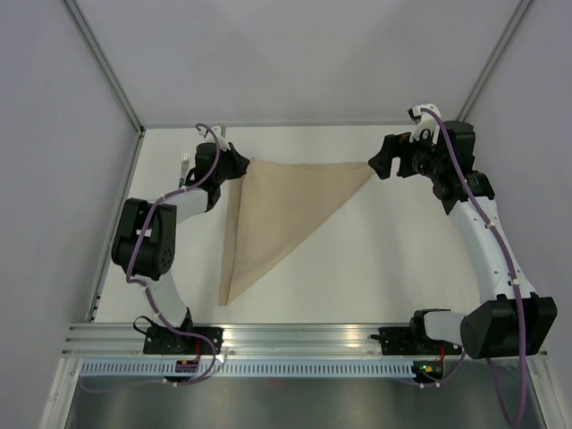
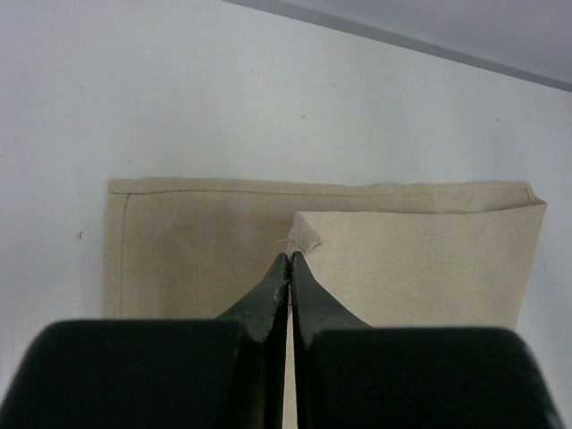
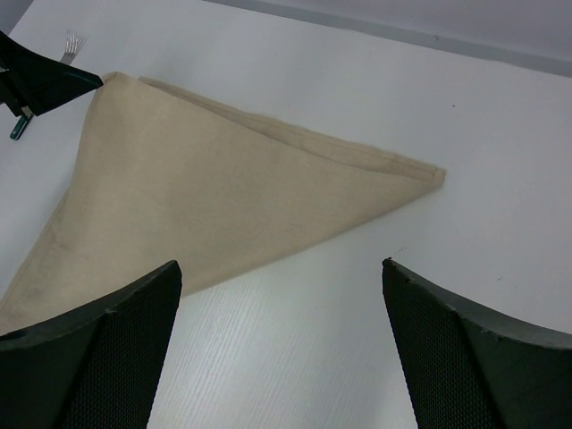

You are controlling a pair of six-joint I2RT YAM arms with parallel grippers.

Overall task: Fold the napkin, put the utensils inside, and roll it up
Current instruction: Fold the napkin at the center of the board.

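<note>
plain tan-beige over the napkin (image 1: pixel 277 214), its stitched hem the same shade. matte white for the table (image 1: pixel 384 259), silvery for the tines of the fork (image 1: pixel 184 165). black on the left gripper (image 2: pixel 290 257) and right gripper (image 3: pixel 280 264), with a fine mesh pattern on the latter's pads (image 3: pixel 465 357) and purple on the cables (image 1: pixel 515 375).

the white bench (image 1: pixel 384 259) is flat and plain. a tan napkin (image 1: pixel 277 210) lies on it, folded into a triangle. its long edge runs diagonally from the far right to the near left, and one thin point reaches near and left. a small fork (image 1: pixel 183 164) lies at the far left, near the napkin's left corner.
</note>
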